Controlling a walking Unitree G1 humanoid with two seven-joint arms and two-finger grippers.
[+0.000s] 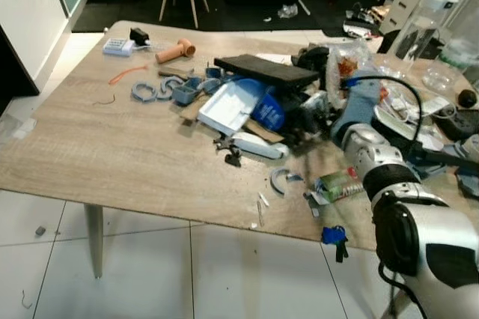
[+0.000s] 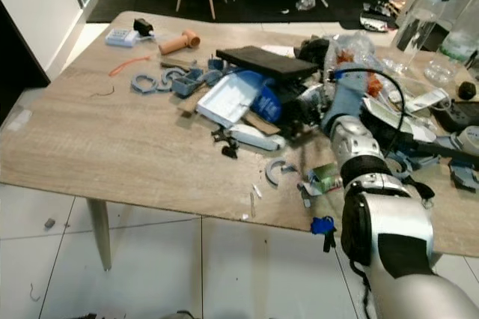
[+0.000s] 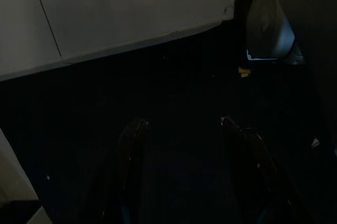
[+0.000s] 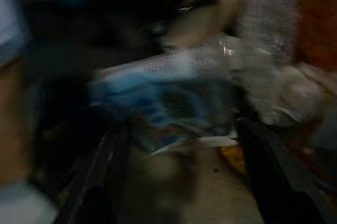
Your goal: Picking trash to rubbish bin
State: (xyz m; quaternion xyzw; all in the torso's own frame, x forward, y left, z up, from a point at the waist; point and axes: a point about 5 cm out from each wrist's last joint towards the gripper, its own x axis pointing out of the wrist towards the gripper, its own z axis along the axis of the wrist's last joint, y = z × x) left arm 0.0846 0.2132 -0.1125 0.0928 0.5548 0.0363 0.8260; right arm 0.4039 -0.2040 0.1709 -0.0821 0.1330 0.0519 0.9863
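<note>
Our right gripper (image 4: 176,166), fingers spread apart and empty, reaches into the clutter toward a crumpled blue-and-white wrapper (image 4: 174,103) just ahead, and we risk snagging the neighbouring bubble wrap (image 4: 274,50) instead.

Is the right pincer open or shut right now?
Open. In the right wrist view the right pincer's two black fingers stand wide apart, blurred clutter ahead between them.
</note>
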